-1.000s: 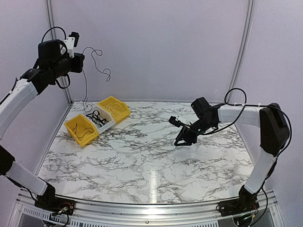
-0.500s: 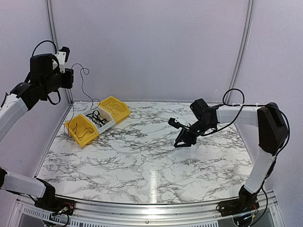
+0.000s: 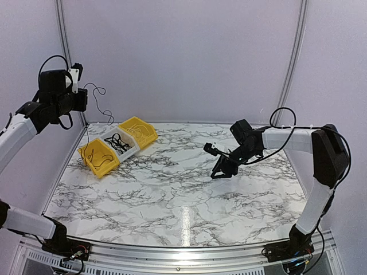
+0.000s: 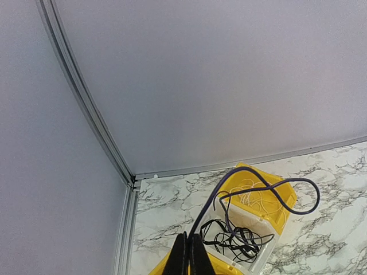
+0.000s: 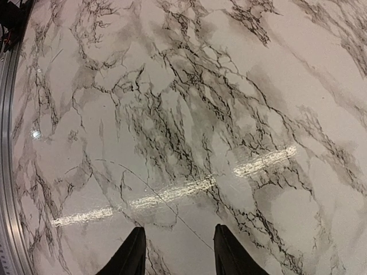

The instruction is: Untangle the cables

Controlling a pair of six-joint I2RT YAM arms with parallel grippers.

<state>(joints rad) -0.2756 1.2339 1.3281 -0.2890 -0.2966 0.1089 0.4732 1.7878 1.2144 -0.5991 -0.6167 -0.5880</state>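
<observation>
My left gripper (image 3: 81,96) is raised high at the far left and shut on one thin dark cable (image 3: 96,106). The cable curls right and hangs down toward the bins. In the left wrist view the shut fingertips (image 4: 189,256) pinch the cable (image 4: 221,192), which loops out to the right above the bins. The rest of the black cables (image 3: 118,141) lie as a clump in the white middle bin (image 4: 261,259), seen in the wrist view (image 4: 236,239) too. My right gripper (image 3: 221,169) is open and empty, low over the marble table; its jaws (image 5: 179,256) are spread with nothing between them.
Two yellow bins flank the white one: the near one (image 3: 98,157) holds a dark cable, the far one (image 3: 139,131) holds pale thin wires (image 4: 255,197). The enclosure wall and its corner post (image 3: 67,54) stand close behind the left arm.
My left arm has swung left and slightly down with the cable, lowering it toward the bins. The right gripper has barely moved.
</observation>
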